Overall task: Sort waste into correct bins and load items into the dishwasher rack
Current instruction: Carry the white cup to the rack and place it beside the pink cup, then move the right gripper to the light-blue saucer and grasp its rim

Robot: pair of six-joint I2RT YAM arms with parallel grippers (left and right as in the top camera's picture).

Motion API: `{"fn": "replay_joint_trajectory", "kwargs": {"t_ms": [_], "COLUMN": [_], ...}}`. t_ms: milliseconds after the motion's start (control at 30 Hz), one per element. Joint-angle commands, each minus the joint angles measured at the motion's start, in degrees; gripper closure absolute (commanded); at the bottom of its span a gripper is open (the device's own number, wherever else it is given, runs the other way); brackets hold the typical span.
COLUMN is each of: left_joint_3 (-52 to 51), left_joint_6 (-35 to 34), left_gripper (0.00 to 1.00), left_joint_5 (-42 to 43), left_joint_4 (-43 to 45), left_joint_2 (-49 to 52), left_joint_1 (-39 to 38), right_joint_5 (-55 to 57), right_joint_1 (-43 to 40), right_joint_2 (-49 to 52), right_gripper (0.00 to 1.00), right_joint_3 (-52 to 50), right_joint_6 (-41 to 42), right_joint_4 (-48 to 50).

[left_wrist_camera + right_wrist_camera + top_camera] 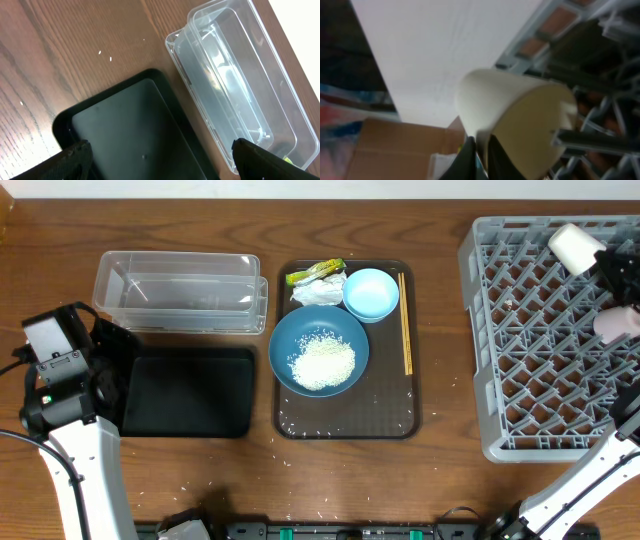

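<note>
Right hand [481, 150] (fingers [466, 159] mostly cut off) pinches the white cup [520, 115] over the rack [530, 340].

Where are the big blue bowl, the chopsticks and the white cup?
big blue bowl [300, 323]: overhead view, bare inside wall.
chopsticks [405, 323]: overhead view, middle of the pair.
white cup [575, 246]: overhead view, its side wall.

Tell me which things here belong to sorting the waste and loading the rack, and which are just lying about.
Belong to the job: rice, tissue, wrapper, black tray, clear tub, dark-blue bowl, light-blue bowl, chopsticks, white cup, pink cup, rack.

Just lying about: brown tray, cardboard box.
</note>
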Motion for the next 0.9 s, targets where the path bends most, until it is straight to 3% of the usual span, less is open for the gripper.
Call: {"fn": "replay_joint_trajectory", "kwargs": {"t_ms": [0,233,267,333,367,467,633,733,800,867], "left_joint_3": [1.25,1.25,1.25,1.25,1.25,1.25,1.25,1.25,1.25,1.25], "left_joint_6": [-0.31,-0.31,-0.31,-0.31,-0.31,-0.31,-0.31,-0.31,-0.31,-0.31], "left_gripper": [0.08,0.08,0.08,0.08,0.08,0.08,0.08,0.08,0.08,0.08], "left_joint_5": [-0.9,-0.9,-0.9,-0.9,-0.9,-0.9,-0.9,-0.9,-0.9,-0.9], "left_joint_4": [-0.2,-0.2,-0.2,-0.2,-0.2,-0.2,-0.2,-0.2,-0.2,-0.2], "left_joint_2": [-0.28,-0.28,-0.28,-0.28,-0.28,-0.28,-0.28,-0.28,-0.28,-0.28], "left_joint_1": [0.24,0.22,0.22,0.22,0.22,0.22,0.22,0.22,0.22,0.22], "right_joint_5": [5.6,16.48,17.86,20.0,20.87,23.52,33.33,39.74,39.82,37.0], "right_joint_1": [-2.54,-3.69,-3.69,-3.63,-3.56,-2.95,-0.13,3.13,6.21,9.6], "right_joint_2": [-4.26,-15.54,-17.49,-20.94,-22.36,-26.56,-31.15,-32.85,-33.57,-33.75], "right_gripper": [0.84,0.7,0.62,0.35,0.32,0.31,0.41,0.42,0.3,0.01], "right_joint_3": [-0.09,-0.09,-0.09,-0.09,-0.09,-0.09,-0.09,-0.09,-0.09,-0.09], "right_joint_6": [-2.64,-6.47,-6.54,-6.54,-6.6,-6.62,-8.94,-12.74,-17.97,-22.88], "right_joint_4": [-4.46,-14.03,-14.51,-14.84,-14.91,-15.93,-21.88,-26.91,-30.32,-33.44]}}
